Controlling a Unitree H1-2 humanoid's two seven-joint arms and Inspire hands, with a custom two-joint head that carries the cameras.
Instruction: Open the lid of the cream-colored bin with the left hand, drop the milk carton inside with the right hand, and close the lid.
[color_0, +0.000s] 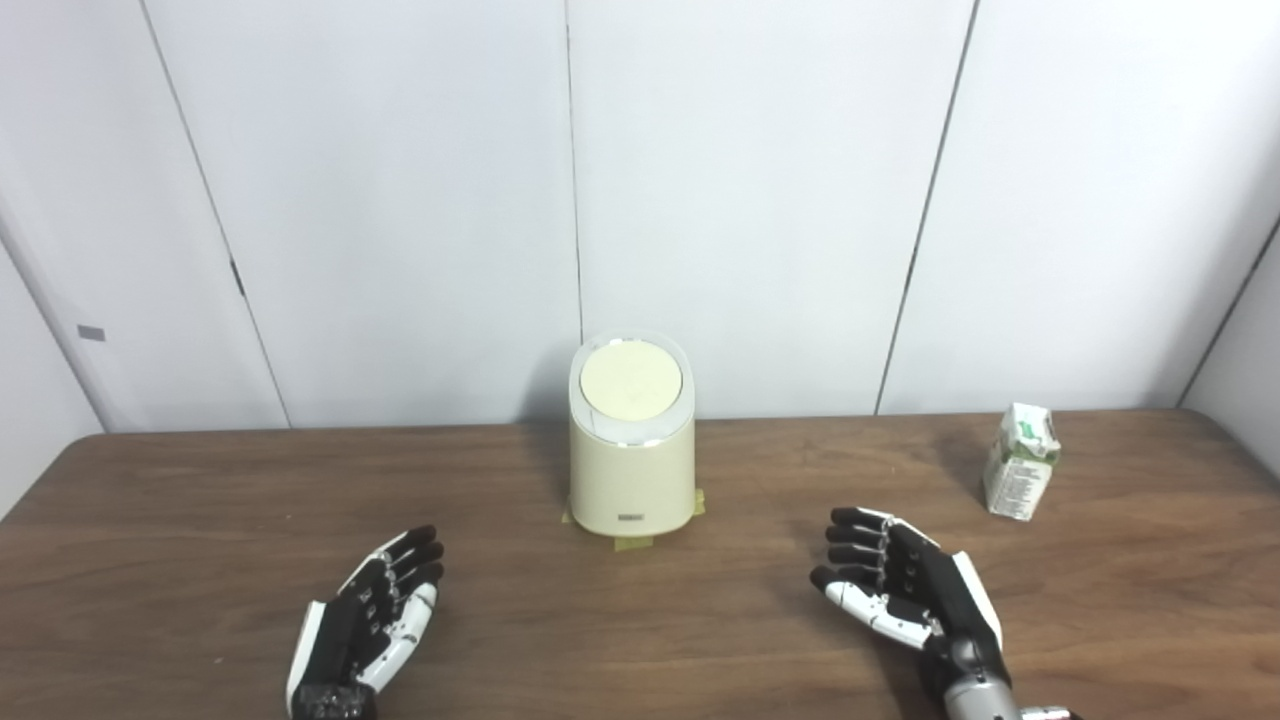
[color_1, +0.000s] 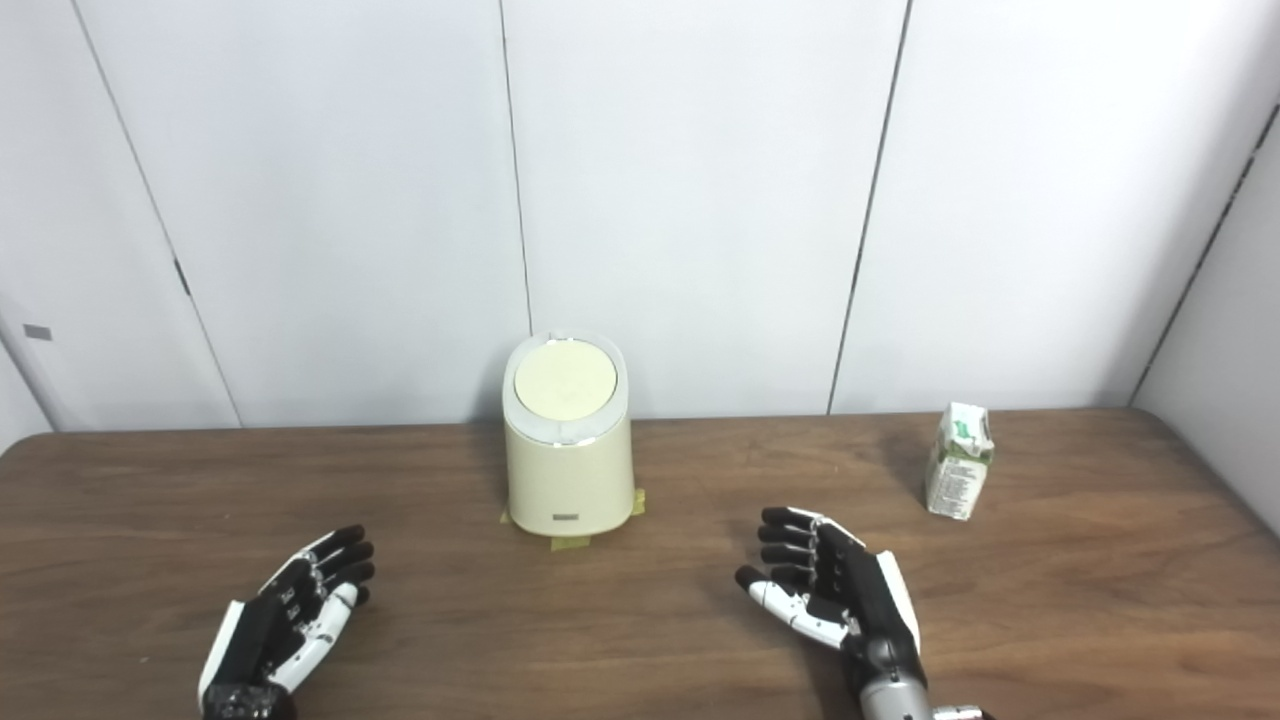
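Bin (color_0: 632, 455) at table (color_0: 160, 520) centre-back, lid (color_0: 631, 379) on top; milk carton (color_0: 1020, 461) far right; left hand (color_0: 367, 618) front-left, right hand (color_0: 900, 588) front-right.

Left robot hand (color_0: 365, 625) black and white, right robot hand (color_0: 905, 590) alike, metallic wrist

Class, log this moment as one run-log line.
left hand open | right hand open | bin lid closed | milk carton upright, untouched
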